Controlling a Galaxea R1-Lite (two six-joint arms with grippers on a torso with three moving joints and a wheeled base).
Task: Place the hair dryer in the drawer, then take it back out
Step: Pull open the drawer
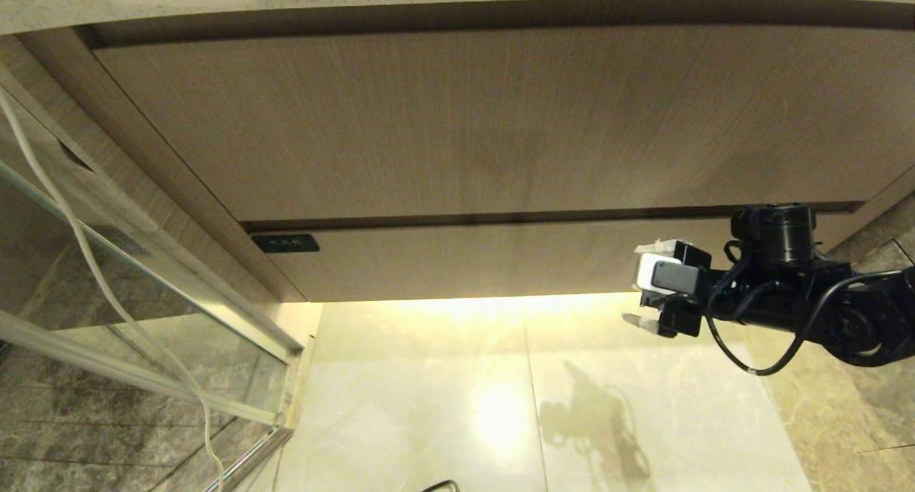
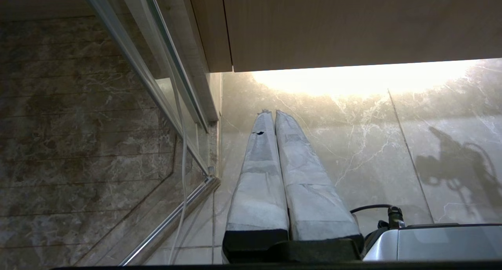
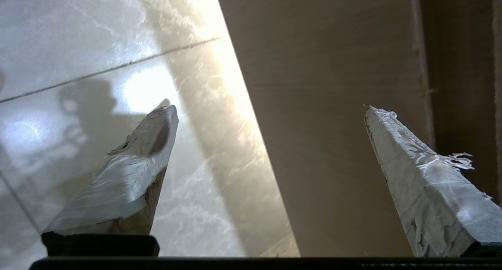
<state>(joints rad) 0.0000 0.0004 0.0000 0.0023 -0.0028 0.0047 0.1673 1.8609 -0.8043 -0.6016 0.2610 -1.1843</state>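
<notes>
- hovering at the lower right of the head frame: right gripper [image 1: 647, 286], fingers spread wide with nothing between them, just in front of the right end of the drawer [image 1: 500, 259].
- showing in the right wrist view: one taped fingertip [image 3: 157, 124] over the pale floor [image 1: 429, 392], the other over the drawer's wood-grain front, its lower edge running between them.
- sitting closed, as far as can be judged: drawer with low front flush under the taller wood-grain panel [image 1: 465, 120], small black label [image 1: 285, 243] at its left end.
- hanging parked: left gripper [image 2: 270, 115], fingers pressed together, pointing at the floor near the glass door rail [image 2: 176, 211] and a white cord [image 2: 182, 176]; outside the head frame.
- missing from all three views: hair dryer; position cannot be told, possibly inside the shut drawer, but that stays a guess.
- risking a slip: no handle visible, so pulling likely means hooking the lower edge; a shallow catch could let the fingers skid off the smooth front.
- risking a skewed pull: gripping so far toward the right end of a very wide drawer could rack it on its runners and jam it.
- risking a scrape: coming in too low could drag the tape along the floor.
</notes>
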